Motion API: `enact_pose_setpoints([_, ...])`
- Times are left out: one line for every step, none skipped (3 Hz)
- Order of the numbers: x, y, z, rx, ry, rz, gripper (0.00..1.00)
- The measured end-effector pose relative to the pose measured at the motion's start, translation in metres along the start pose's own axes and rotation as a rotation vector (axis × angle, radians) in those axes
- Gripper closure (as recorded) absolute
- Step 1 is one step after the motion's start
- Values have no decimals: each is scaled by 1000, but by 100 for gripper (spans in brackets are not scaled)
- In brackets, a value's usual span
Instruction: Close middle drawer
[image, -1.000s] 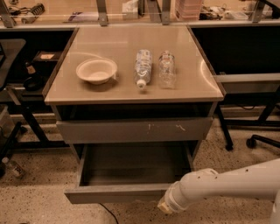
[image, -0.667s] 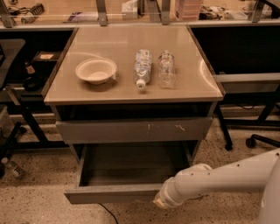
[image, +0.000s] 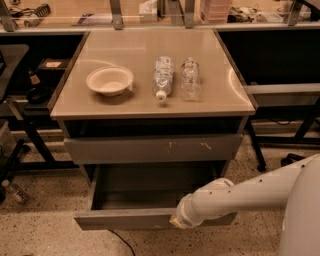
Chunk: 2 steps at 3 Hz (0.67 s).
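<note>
Wide grey handle-less middle drawer (image: 120, 219) pulled far out, under scratched grey drawer front (image: 150, 148). I see end effector (image: 176, 221) at its front panel; grip state I cannot tell. Whole push remains.

Gripper (image: 176, 221) at middle drawer (image: 120, 220) front, R of ctr; bowl (image: 109, 80) L of bottles (image: 163, 77) on cabinet top (image: 130, 50).

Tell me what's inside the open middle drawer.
The middle drawer shows only its bare grey floor. The arm covers its right front corner, with the pincer at the front panel.
</note>
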<state>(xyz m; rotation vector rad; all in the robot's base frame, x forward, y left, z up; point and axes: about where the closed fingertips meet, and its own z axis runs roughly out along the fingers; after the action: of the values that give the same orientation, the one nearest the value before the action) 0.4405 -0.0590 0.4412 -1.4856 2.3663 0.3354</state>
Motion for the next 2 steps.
enact_pose_setpoints([-1,0,0,0,0,-2,82])
enact_pose_setpoints([-1,0,0,0,0,-2,59])
